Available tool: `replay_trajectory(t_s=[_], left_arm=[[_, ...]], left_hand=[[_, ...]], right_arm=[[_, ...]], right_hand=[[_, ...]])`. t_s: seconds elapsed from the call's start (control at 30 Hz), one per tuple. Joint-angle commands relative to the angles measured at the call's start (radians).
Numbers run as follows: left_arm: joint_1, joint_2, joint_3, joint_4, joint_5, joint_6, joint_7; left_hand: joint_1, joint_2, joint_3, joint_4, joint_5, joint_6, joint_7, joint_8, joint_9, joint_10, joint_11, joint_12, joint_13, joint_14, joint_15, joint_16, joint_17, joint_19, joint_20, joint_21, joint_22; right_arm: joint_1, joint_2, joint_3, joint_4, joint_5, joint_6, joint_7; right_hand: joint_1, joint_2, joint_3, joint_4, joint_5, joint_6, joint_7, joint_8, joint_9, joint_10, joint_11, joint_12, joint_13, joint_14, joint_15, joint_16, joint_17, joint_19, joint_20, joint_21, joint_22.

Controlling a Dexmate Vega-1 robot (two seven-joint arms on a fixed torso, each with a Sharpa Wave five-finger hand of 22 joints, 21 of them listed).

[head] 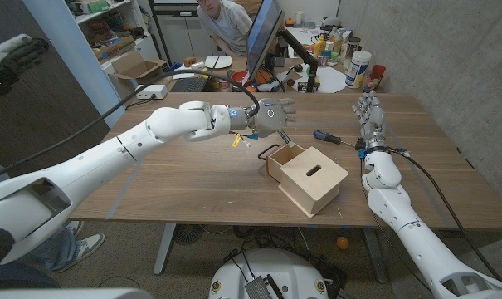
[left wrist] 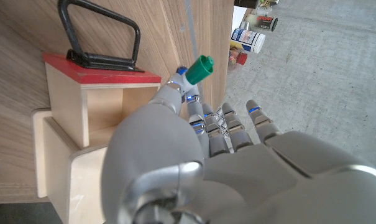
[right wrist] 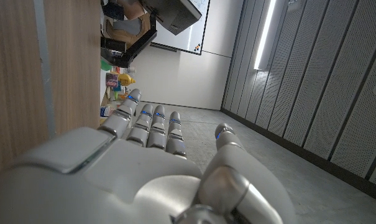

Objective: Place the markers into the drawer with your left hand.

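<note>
Both arms come in from the near edge of the counter (head: 192,178); L arm reaches far across to mid-counter, R arm stays at the R side.

L hand (head: 271,116) hovers just behind the wooden drawer box (head: 310,178), palm side down. L wrist view: fingers (left wrist: 200,118) closed around a green-capped marker (left wrist: 199,68), cap end sticking out past the fingertips. So one marker is held, not yet in.

Drawer (left wrist: 97,93) is pulled out toward the L hand, red front w/ black handle (left wrist: 100,37), open cavity visible behind the red front. Head view puts the drawer's open part just below/beside the L hand, very near.

Key relation: marker's long axis runs roughly across the fingers, pointing down toward the drawer; cavity lies just to the palm side of the marker tip. Next move, as I judge it: small shift over the cavity, tilt marker to lie along the drawer length, then let go. Risk: marker catches on drawer wall or handle.

Another tool, blue-handled, maybe a screwdriver (head: 325,135), lies on the counter between box and R hand (head: 371,116).

R hand stands upright near the R edge, fingers apart, holding nothing. L hand clearly nearer the drawer.
</note>
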Motion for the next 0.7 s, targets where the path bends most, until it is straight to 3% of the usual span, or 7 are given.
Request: replay_trajectory(t_s=[0.03, 0.7], left_arm=[[-0.019, 0.003, 0.043, 0.01, 0.064, -0.026, 0.043], [-0.044, -0.031, 0.086, 0.054, 0.056, -0.063, 0.018]], left_hand=[[-0.001, 0.012, -0.005, 0.004, 0.005, 0.242, -0.078, 0.029, 0.047, 0.0, 0.01, 0.0, 0.005, -0.001, 0.005, 0.001, 0.006, -0.006, 0.007, 0.0, 0.004], [-0.005, 0.013, -0.007, 0.005, 0.006, 0.239, -0.082, 0.028, 0.043, 0.001, 0.01, 0.0, 0.005, 0.001, 0.005, 0.003, 0.007, -0.006, 0.007, 0.001, 0.004]], right_arm=[[0.007, 0.008, 0.002, 0.026, 0.005, 0.01, 0.008], [0.012, 0.019, 0.009, 0.062, 0.017, 0.029, 0.026]], right_hand=[[-0.007, 0.002, 0.002, -0.003, 0.004, 0.008, 0.003, -0.001, 0.003, 0.007, 0.002, 0.001, 0.006, 0.004, 0.001, 0.002, 0.005, 0.002, 0.007, 0.004, 0.002], [-0.009, 0.001, 0.002, -0.004, 0.005, 0.009, 0.002, -0.002, 0.003, 0.007, 0.004, 0.0, 0.006, 0.006, 0.0, 0.002, 0.004, 0.001, 0.008, 0.004, 0.003]])
